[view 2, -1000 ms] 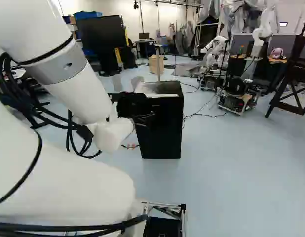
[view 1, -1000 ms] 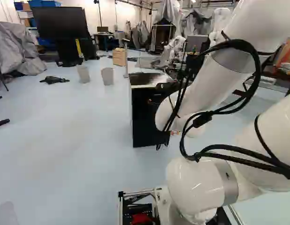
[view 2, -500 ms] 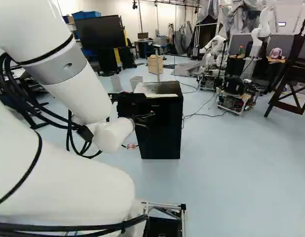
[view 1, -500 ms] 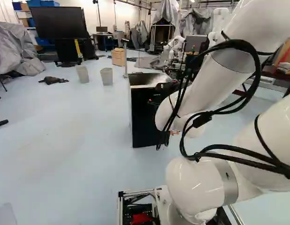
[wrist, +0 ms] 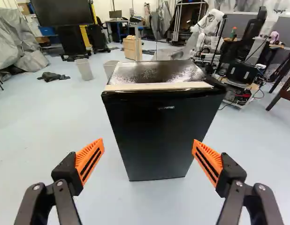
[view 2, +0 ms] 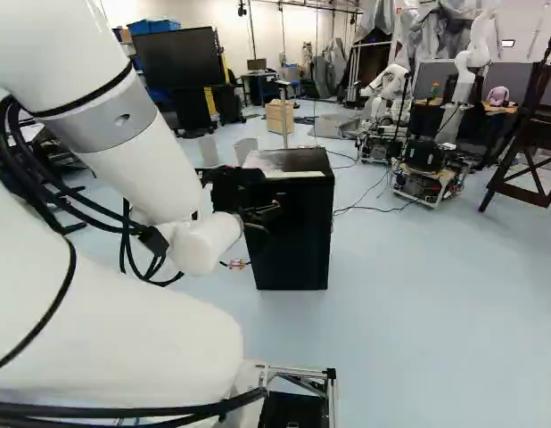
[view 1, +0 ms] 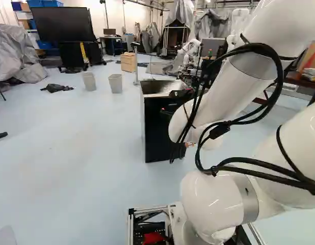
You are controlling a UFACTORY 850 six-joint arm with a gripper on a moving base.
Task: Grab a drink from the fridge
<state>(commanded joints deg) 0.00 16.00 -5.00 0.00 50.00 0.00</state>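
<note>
Pale floor [wrist: 37,122], fingers [wrist: 90,159] wide open, fridge [wrist: 159,133] ahead

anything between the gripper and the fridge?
Nothing in the way: in the wrist view the open gripper faces the fridge front directly, no object between them, only pale floor below.
</note>
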